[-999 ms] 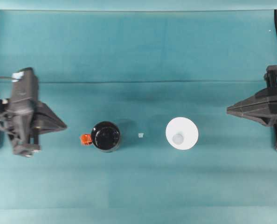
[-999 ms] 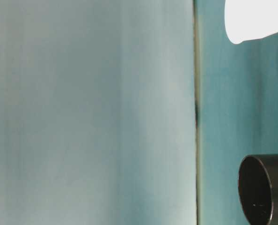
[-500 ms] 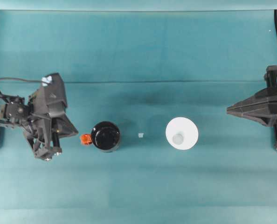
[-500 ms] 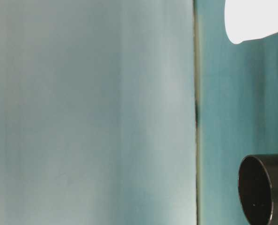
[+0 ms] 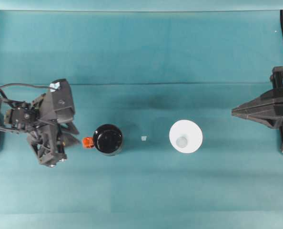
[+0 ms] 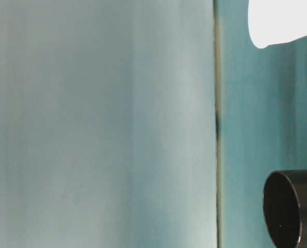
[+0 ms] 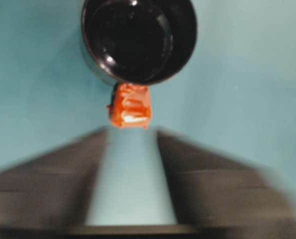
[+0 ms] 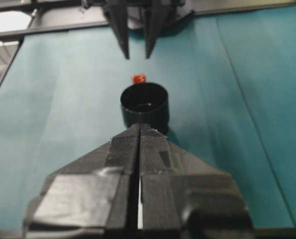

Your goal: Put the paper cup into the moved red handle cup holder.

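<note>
- While the red handle cup holder stands upright on the teal table, its red handle stub points straight at the left gripper.
- Left gripper: jaws parted, empty; the stub lies just ahead of the gap between the fingertips, on the jaw centreline, not yet between them.
- Right gripper: jaws pressed together, holding nothing, parked well apart from the work.
- Paper cup: upright, beyond the holder from the left jaws, ahead of the right jaws and slightly off their line.
- Judgement: the left arm is nearer the holder; the right arm is nearer the cup.
- Small pale scrap: lies between holder and cup.
- Markings: no brand, label or legible writing on either item.
</note>
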Robot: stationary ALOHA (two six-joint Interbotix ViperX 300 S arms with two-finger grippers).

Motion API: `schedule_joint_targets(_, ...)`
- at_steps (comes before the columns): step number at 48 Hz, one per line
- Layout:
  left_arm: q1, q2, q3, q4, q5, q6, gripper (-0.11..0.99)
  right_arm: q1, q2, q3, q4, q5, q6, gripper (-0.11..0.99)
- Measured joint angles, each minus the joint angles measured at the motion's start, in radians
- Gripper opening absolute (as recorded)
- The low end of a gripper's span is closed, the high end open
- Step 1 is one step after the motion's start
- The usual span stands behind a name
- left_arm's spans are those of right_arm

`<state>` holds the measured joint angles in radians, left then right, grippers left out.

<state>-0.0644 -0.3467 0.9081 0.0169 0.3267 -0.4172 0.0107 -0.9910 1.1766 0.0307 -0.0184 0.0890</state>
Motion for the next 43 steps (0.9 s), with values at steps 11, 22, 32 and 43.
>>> schedule_joint_targets(11,0.0,0.044,-0.008,-0.002,0.0,-0.023,0.97,0.0,-0.002,-0.002,0.0,0.0,0.0,-0.1)
schedule_joint_targets(22,0.0,0.083,-0.032,-0.002,0.002,-0.021,0.99,0.0,-0.002,-0.002,0.0,0.0,0.0,-0.1)
schedule_joint_targets(32,-0.002,0.149,-0.041,-0.002,-0.005,-0.021,0.99,0.0,-0.002,-0.002,0.002,0.0,0.0,-0.1)
schedule_joint_targets(43,-0.005,0.184,-0.043,0.0,-0.038,-0.02,0.99,0.0,-0.002,0.0,0.002,0.023,0.0,-0.1)
